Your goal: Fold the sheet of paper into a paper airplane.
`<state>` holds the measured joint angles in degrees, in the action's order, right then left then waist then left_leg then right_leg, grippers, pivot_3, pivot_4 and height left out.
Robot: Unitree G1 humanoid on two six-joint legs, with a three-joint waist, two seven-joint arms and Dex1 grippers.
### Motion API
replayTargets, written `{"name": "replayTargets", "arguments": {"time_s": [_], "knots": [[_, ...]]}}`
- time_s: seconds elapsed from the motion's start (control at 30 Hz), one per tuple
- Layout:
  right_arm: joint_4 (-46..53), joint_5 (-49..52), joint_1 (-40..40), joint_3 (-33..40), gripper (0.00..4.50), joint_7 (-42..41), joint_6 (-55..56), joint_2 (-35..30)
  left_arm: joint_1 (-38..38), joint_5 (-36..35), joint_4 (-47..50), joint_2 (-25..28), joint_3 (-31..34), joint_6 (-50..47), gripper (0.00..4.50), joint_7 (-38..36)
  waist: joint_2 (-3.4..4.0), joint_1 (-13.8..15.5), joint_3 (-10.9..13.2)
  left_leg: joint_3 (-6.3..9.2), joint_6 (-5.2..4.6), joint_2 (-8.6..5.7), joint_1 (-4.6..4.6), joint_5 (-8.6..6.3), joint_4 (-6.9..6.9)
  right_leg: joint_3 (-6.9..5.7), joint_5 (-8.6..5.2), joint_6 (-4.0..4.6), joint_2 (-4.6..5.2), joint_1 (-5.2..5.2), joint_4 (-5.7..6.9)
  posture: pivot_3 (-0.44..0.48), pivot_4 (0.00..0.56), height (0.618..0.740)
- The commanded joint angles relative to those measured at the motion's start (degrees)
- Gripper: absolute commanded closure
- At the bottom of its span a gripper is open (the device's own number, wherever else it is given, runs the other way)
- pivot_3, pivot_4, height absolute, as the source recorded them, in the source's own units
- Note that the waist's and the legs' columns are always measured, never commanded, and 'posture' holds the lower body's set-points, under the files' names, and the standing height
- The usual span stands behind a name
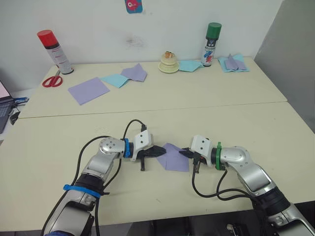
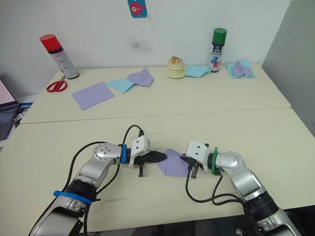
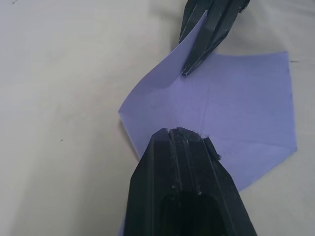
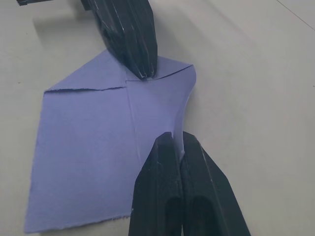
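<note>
both closed jaws pinch the sheet of paper, other sheets well apart.

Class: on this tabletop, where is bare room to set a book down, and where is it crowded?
Bare: the wide band between the sheet of paper and the back row; also the table's right side. Crowded: the back edge, from red can to green can.

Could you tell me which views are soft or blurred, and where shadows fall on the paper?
Left wrist view: the left gripper looms dark and soft. Right wrist view: the sheet of paper is crisp, with shadow under the right gripper. Eye views: even lighting, faint shadows.
</note>
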<state>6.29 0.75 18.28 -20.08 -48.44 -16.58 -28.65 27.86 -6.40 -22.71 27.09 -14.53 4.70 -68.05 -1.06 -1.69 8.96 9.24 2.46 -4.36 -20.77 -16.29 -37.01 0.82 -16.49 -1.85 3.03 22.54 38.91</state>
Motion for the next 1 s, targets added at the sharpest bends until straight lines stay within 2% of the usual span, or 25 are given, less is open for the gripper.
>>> {"name": "replayTargets", "arguments": {"time_s": [0.03,0.1,0.2,0.4,0.6,0.7,0.83,0.9,1.0], "knots": [[0.8,-0.5,0.5,0.0,4.48,0.2,0.7,0.3,-0.1,2.2,-2.2,0.4,-0.8,1.9,4.50,0.3,0.00,0.0,0.0,-0.01,-0.03,0.00,0.01,-0.02,0.00,0.01,0.00,0.00,0.00,-0.01,0.00,0.000,0.150,0.740],[0.5,-0.2,0.7,0.4,4.48,0.5,0.2,0.6,-0.4,2.4,-2.5,0.6,-1.0,2.4,4.50,0.0,0.00,0.0,0.0,0.00,-0.03,0.00,0.01,-0.02,0.00,0.00,0.00,0.00,0.00,-0.01,0.00,0.000,0.150,0.740],[0.7,0.2,1.2,2.1,3.97,1.6,-0.5,0.8,-0.7,2.7,-3.0,0.8,-1.1,3.0,4.50,-0.1,0.00,0.0,0.0,0.00,-0.03,0.00,0.02,-0.02,0.00,0.00,0.00,0.00,0.00,-0.01,0.01,0.000,0.150,0.740],[7.5,0.3,0.1,7.1,1.84,4.2,2.1,-1.5,-1.6,3.1,-3.5,1.1,-1.1,2.9,4.50,0.6,0.00,0.0,0.0,0.00,-0.04,-0.01,0.02,-0.02,0.00,0.00,0.00,0.00,0.00,-0.02,0.01,0.000,0.150,0.740],[16.3,0.8,-4.7,7.3,1.84,6.5,2.5,-0.4,-1.9,3.0,-3.5,0.9,-1.3,2.6,4.50,0.6,0.00,0.0,0.0,0.03,-0.11,0.02,0.06,-0.06,0.01,-0.01,-0.01,-0.01,0.00,-0.07,0.02,0.000,0.150,0.740],[16.3,-0.8,-7.0,3.6,2.40,9.0,0.7,3.0,-1.5,3.2,-4.1,0.8,-1.5,3.0,4.50,0.5,-0.02,0.0,-0.1,0.01,-0.13,0.01,0.17,-0.07,0.00,0.00,0.00,-0.01,0.00,-0.17,0.02,0.000,0.150,0.740],[13.7,-3.1,-7.3,-0.6,3.89,11.0,-1.8,6.3,-1.4,3.5,-4.2,0.9,-1.8,3.7,4.50,0.5,-0.01,0.0,-0.1,0.01,-0.13,0.02,0.29,-0.08,0.02,0.00,-0.01,-0.01,-0.02,-0.24,0.04,0.000,0.150,0.740],[12.2,-3.7,-6.7,-1.2,4.47,11.8,-2.3,7.4,-1.3,3.6,-4.3,0.9,-1.9,3.9,4.50,0.5,-0.01,0.0,-0.1,0.01,-0.13,0.01,0.28,-0.07,0.01,0.01,0.00,-0.01,-0.01,-0.24,0.04,0.000,0.150,0.740],[8.6,-5.7,-5.5,-3.0,4.47,13.1,-2.2,8.9,-1.9,3.4,-3.7,1.0,-1.9,3.7,4.50,0.5,-0.01,0.0,-0.1,0.01,-0.12,0.00,0.28,-0.07,0.01,0.01,0.00,-0.01,-0.01,-0.24,0.03,0.000,0.150,0.740]]}}
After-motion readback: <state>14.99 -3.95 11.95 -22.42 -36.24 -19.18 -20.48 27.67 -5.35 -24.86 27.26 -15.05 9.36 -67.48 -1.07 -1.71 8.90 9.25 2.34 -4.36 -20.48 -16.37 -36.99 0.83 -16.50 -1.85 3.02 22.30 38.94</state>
